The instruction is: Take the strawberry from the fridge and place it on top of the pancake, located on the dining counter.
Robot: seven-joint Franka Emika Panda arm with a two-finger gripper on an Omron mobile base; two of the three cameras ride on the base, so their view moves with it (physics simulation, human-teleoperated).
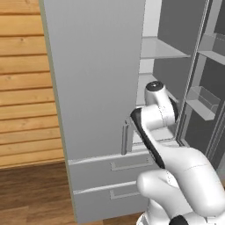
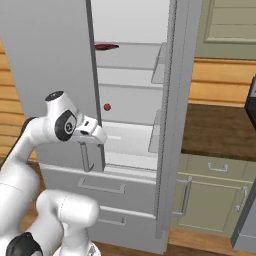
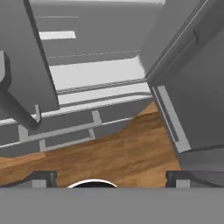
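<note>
Right base view puts the strawberry point(image 2: 107, 107) at centre left, on a shelf of the open fridge point(image 2: 130, 90) — raise the tool point(image 3: 111, 180), its tips spread apart, towards it.

The fridge point(image 2: 130, 125) stands with its right door point(image 2: 172, 115) swung open and its left door point(image 1: 94, 79) shut. Inside, shelves point(image 2: 132, 145) are stacked one above another — the strawberry point(image 2: 107, 107) sits on a middle shelf, toward the left, with another item point(image 2: 106, 47) on the shelf above. Two drawers point(image 2: 100, 187) lie below the doors. The gripper point(image 2: 95, 129) hangs in front of the opening, just beside the left door's edge, below the strawberry. Right of the fridge, a worktop point(image 2: 220, 130) runs over cabinets point(image 2: 215, 200). A plank wall point(image 1: 24, 83) lies left of the fridge, above a floor point(image 1: 35, 193).
</note>
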